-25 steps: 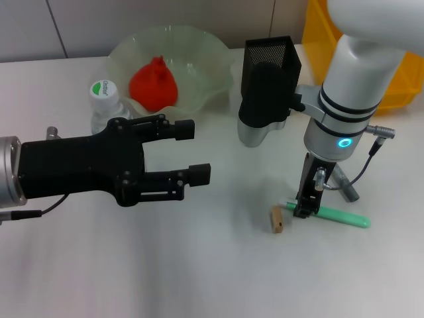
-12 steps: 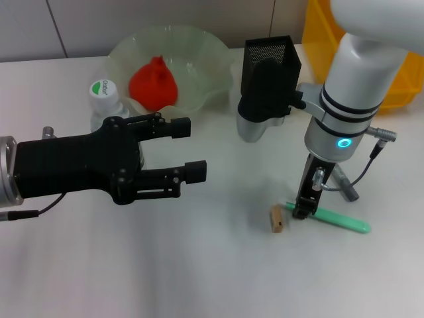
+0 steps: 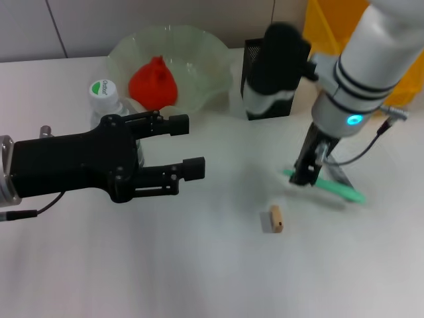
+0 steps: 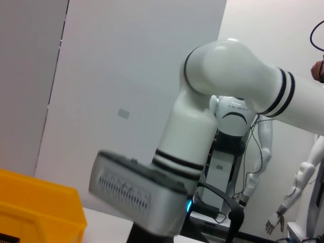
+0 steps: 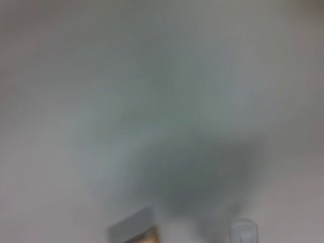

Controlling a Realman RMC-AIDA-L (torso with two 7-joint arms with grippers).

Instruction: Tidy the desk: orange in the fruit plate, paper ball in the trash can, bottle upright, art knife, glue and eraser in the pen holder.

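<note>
The right end effector point(image 3: 306, 177) is clamped on a green art knife point(image 3: 324, 185), held just above the white surface point(image 3: 199, 265), right of the eraser point(image 3: 276, 219). The left end effector point(image 3: 185, 146) hovers wide open, holding nothing, near the upright bottle point(image 3: 106, 99).

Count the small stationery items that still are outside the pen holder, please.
2. The eraser lies on the desk. A green art knife is held in the right hand, lifted near the pen holder. No glue is visible; it may be hidden.
</note>
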